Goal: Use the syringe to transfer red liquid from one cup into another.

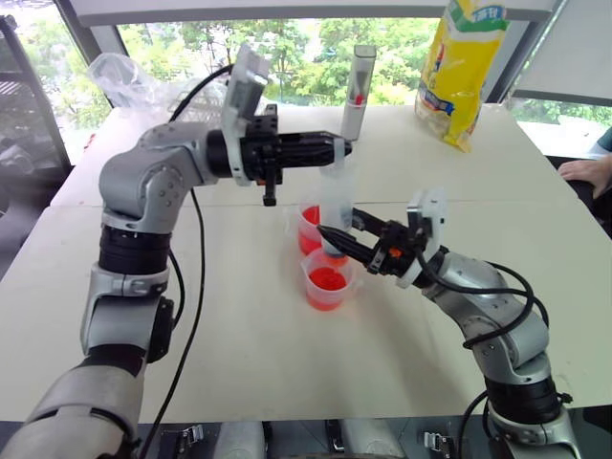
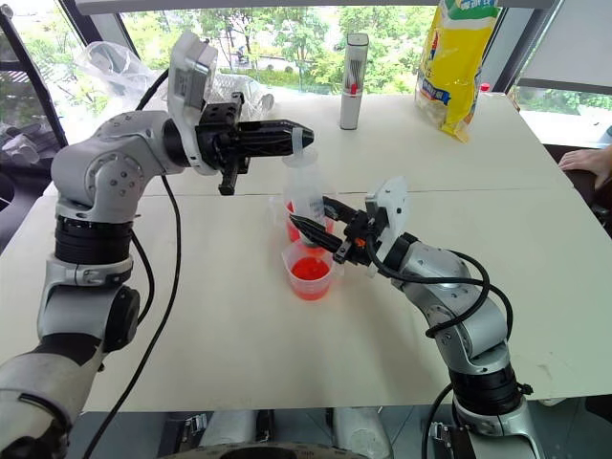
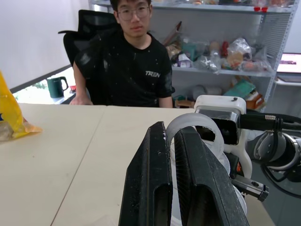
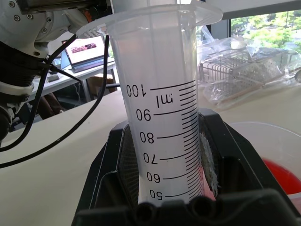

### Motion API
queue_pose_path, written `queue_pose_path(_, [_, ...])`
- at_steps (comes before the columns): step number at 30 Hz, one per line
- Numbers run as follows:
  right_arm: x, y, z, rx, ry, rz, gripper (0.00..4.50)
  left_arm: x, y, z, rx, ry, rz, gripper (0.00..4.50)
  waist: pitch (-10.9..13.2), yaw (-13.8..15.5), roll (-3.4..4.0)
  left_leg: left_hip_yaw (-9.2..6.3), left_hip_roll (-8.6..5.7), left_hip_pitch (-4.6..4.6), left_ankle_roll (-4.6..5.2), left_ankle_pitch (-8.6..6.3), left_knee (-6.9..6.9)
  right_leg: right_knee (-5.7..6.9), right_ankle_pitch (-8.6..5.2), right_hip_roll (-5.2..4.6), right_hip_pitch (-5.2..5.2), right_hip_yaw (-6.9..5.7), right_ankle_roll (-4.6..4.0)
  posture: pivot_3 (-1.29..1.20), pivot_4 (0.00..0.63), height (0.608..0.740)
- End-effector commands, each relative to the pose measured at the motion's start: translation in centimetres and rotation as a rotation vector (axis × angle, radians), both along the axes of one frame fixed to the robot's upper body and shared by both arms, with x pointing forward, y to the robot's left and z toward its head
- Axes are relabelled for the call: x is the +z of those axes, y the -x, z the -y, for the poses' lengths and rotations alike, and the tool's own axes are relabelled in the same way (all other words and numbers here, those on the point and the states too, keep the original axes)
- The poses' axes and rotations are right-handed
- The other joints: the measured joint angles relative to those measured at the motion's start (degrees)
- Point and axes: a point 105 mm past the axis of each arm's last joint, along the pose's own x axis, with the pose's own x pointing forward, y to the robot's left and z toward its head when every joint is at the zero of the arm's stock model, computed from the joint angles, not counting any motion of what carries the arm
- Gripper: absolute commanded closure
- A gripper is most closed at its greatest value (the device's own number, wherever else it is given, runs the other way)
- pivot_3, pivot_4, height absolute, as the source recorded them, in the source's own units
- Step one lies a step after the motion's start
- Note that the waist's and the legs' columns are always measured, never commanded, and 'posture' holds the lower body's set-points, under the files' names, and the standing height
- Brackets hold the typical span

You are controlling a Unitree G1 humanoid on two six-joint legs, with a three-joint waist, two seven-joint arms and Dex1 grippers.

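Nearest cup, red liquid inside, stood on desk | syringe held upright above it: right end effector clamped on barrel for steadiness, left end effector closed on plunger top for drawing.

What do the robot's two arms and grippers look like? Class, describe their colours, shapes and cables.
Both arms are rounded silver-grey shells with black joint bands and loose black cables. The left gripper and the right gripper each have two long black fingers and carry a white wrist camera housing.
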Motion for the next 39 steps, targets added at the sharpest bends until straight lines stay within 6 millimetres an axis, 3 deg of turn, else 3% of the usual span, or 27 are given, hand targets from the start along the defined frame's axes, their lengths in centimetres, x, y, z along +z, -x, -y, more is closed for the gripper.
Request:
queue_pose_path(1, [1.8, 0.6, -0.3, 0.026, -0.029, 0.073, 3.11, -0.2, 1.1, 0.7, -0.056, -0.024, 0.003, 4.46, 0.00, -0.01, 0.00, 0.00, 0.00, 0.00, 0.00, 0.00, 0.00, 0.00, 0.00, 0.00, 0.00, 0.00, 0.00, 0.00, 0.150, 0.740])
queue_pose_path(21, [4.8, 0.8, -0.4, 0.054, -0.081, 0.107, 3.11, -2.1, 1.4, 1.3, -0.079, -0.074, -0.029, 4.46, 0.00, 0.00, 0.00, 0.00, 0.00, 0.01, 0.00, 0.00, 0.00, -0.01, 0.00, 0.00, 0.01, 0.00, 0.00, 0.00, 0.150, 0.740])
queue_pose_path(29, [5.3, 0.9, -0.2, 0.060, -0.080, 0.103, 3.11, -2.9, 1.6, 1.6, -0.087, -0.084, -0.042, 4.46, 0.00, 0.00, 0.00, -0.01, 0.00, 0.01, 0.00, 0.00, 0.00, -0.01, 0.00, 0.00, 0.02, 0.00, 0.00, 0.00, 0.150, 0.740])
queue_pose_path(37, [5.0, 1.0, -0.1, 0.060, -0.076, 0.079, 3.11, -2.5, 1.4, 1.2, -0.078, -0.074, -0.054, 4.46, 0.00, -0.01, 0.00, -0.01, 0.00, 0.01, 0.00, 0.00, -0.01, -0.02, 0.00, 0.00, 0.02, 0.00, 0.00, 0.00, 0.150, 0.740])
queue_pose_path(38, [4.9, 1.0, -0.1, 0.058, -0.075, 0.075, 3.11, -2.3, 1.2, 1.1, -0.067, -0.067, -0.062, 3.79, 0.00, 0.00, 0.00, -0.01, 0.00, 0.01, 0.00, 0.00, -0.01, -0.02, 0.00, 0.00, 0.02, 0.00, 0.00, 0.00, 0.150, 0.740])
queue_pose_path(39, [4.9, 1.0, -0.1, 0.057, -0.075, 0.072, 3.11, -2.2, 1.1, 0.9, -0.059, -0.063, -0.066, 3.43, 0.00, 0.02, 0.00, -0.01, 0.00, 0.01, 0.00, 0.00, -0.01, -0.01, 0.00, 0.00, 0.02, 0.00, 0.00, 0.00, 0.150, 0.740])
